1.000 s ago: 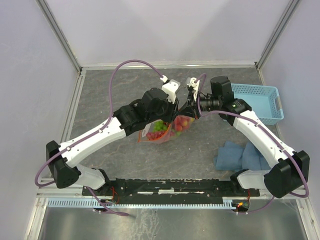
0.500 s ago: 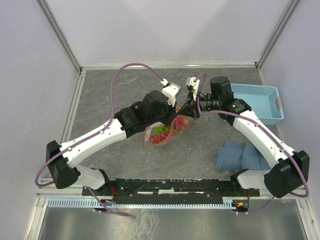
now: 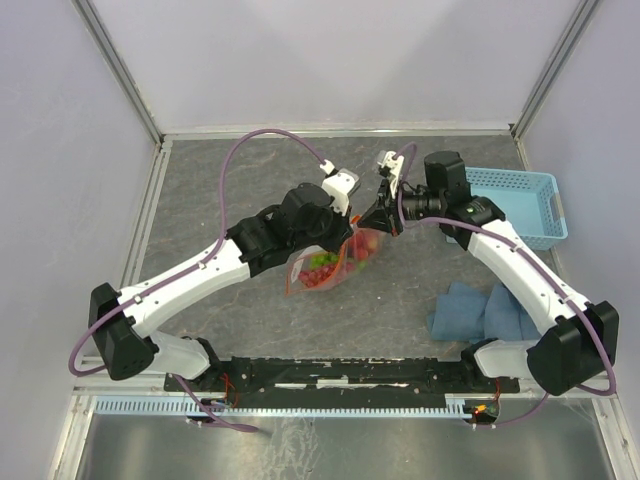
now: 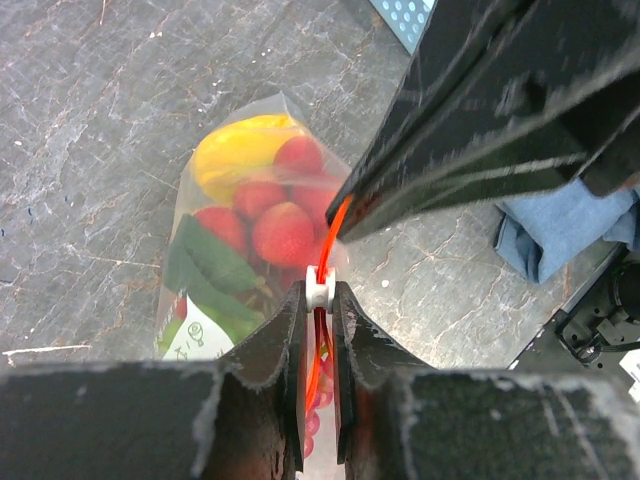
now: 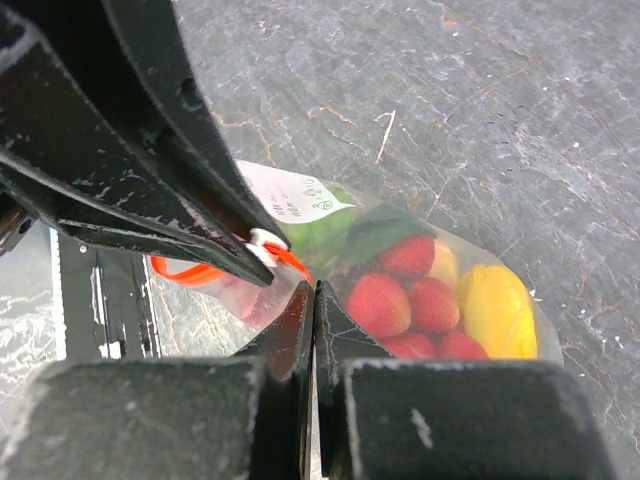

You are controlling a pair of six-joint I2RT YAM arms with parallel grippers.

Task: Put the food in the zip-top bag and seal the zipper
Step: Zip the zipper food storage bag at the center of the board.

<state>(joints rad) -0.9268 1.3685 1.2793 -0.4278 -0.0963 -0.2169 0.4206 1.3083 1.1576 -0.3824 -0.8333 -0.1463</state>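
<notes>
The clear zip-top bag point(image 3: 325, 268) hangs between both grippers above the table and holds the food: red strawberries point(image 4: 285, 235), a yellow fruit point(image 4: 235, 150) and green leaves. My left gripper point(image 4: 318, 295) is shut on the white slider of the red-orange zipper point(image 4: 335, 230). My right gripper point(image 5: 314, 290) is shut on the bag's mouth edge right beside it, its fingers point(image 4: 450, 150) almost touching the slider. The right wrist view shows the zipper strip point(image 5: 185, 272), the bag's white label point(image 5: 295, 195) and the strawberries point(image 5: 380, 300). In the top view the grippers meet near the bag's top, the left point(image 3: 352, 225) and the right point(image 3: 372, 220).
A light-blue mesh basket point(image 3: 515, 205) stands at the right back of the table. A crumpled blue cloth point(image 3: 480, 310) lies at the right front, and it also shows in the left wrist view point(image 4: 560, 225). The table is dark grey stone.
My left gripper has closed on the zipper's white slider. The bag has bunched narrower and hangs a little more to the right.
</notes>
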